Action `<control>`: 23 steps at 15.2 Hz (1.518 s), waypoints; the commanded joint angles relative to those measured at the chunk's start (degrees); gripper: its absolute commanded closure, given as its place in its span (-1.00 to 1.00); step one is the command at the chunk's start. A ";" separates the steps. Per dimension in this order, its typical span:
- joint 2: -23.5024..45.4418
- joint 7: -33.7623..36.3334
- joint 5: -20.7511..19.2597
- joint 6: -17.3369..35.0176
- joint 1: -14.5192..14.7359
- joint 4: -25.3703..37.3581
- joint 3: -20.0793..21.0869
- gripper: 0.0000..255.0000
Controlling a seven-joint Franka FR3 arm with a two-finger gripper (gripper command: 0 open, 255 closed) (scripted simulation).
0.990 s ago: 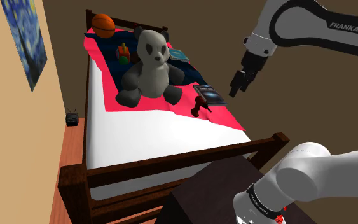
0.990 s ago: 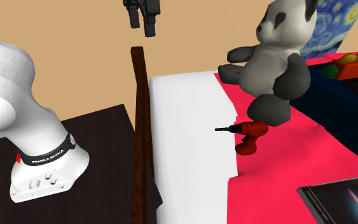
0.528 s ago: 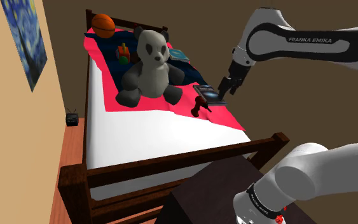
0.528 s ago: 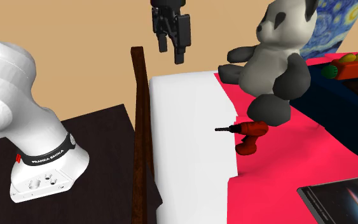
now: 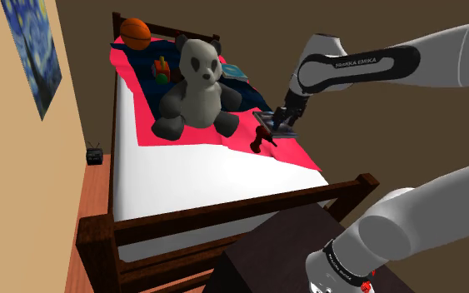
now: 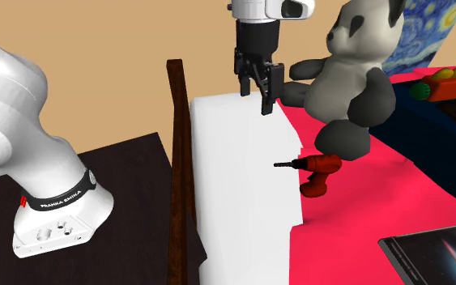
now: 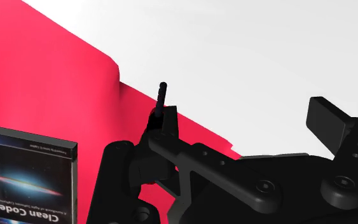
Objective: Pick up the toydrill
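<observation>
Lowered toward the bed (image 6: 234, 210), the gripper (image 6: 258, 95), fingers spread, hangs above the red toydrill (image 6: 315, 172), whose bit points at the footboard (image 6: 179, 162).

dark wooden bed frame (image 5: 95, 250), matt pink blanket (image 5: 286, 151), smooth book cover (image 7: 25, 184).

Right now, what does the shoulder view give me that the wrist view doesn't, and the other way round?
The shoulder view adds the wider bed: the panda plush, the orange ball at the far end, and the wooden footboard. The wrist view adds detail: the title Clean Code on the book and the bit aimed at the white sheet. Both have the red toy drill lying on the pink blanket beside the book, with the jaws above it, not touching.
</observation>
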 commanded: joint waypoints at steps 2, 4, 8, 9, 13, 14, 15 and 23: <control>6.34 -0.27 -0.02 5.08 -0.83 2.29 -1.25 -1.00; 10.44 -0.47 0.23 7.98 -1.31 4.07 -1.97 -1.00; 18.76 -1.15 1.35 13.00 -2.28 8.48 -3.25 -1.00; 20.85 -1.37 1.75 14.09 -2.56 9.76 -3.50 -1.00; 29.22 -2.43 3.73 17.72 -3.91 15.54 -4.19 -1.00; 29.97 -2.53 3.92 17.99 -4.08 16.12 -4.20 -1.00; 30.47 -2.55 4.00 18.68 -4.13 15.93 -4.16 -1.00; 34.01 -2.72 4.60 23.14 -4.38 14.97 -3.90 -1.00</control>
